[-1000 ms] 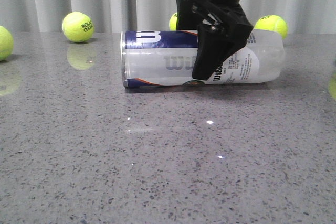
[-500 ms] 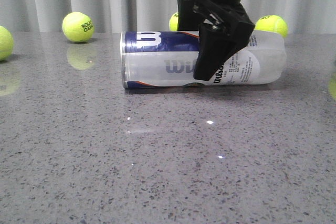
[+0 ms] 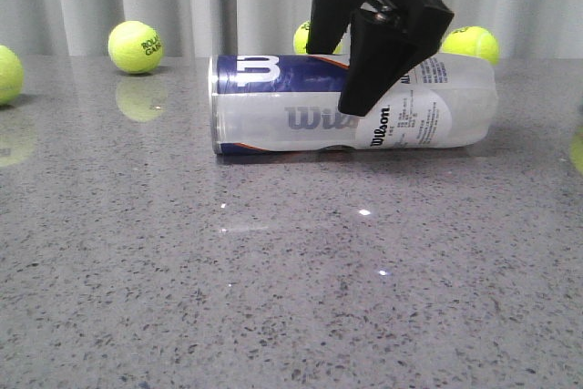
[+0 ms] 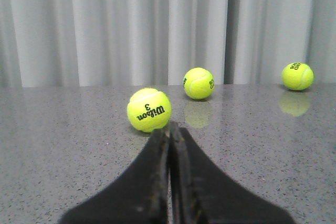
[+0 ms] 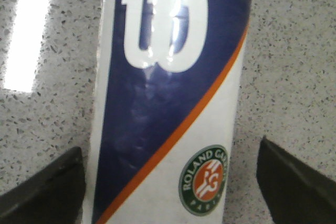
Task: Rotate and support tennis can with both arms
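tennis can (image 3: 301,116) is laid on its side mid-frame, navy wilson label up, silver rim at left.

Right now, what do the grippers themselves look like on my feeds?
Both are plain matte black with no visible markings. The right gripper has angular, faceted housings tapering into wedge-shaped fingers, with a small metal screw on one housing and a thin dark cable near the top. The left gripper shows two flat black fingers narrowing to a point.

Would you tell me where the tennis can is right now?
In the front view, the tennis can lies on its side mid-table, beneath the open right pincer.
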Robot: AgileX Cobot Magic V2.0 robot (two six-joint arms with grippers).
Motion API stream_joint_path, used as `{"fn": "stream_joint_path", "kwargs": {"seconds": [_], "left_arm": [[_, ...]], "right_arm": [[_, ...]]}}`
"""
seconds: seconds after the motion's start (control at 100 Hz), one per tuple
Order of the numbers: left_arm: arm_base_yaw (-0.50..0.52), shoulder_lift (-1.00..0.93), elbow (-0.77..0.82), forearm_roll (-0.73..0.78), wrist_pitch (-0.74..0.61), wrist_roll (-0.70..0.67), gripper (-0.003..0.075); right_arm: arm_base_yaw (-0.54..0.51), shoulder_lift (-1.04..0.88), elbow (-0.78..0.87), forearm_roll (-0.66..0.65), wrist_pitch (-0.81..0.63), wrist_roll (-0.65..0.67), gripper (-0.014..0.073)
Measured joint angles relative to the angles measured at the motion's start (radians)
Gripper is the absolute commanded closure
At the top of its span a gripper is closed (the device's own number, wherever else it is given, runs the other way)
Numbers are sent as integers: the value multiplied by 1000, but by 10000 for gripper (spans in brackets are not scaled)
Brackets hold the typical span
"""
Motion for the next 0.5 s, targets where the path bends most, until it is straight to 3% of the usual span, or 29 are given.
{"fn": "stream_joint_path", "kwargs": {"seconds": [0.5], "left_arm": [[0, 0, 0, 0, 0, 0, 741]], "right_arm": [[0, -2, 0, 0, 42, 0, -56]]}}
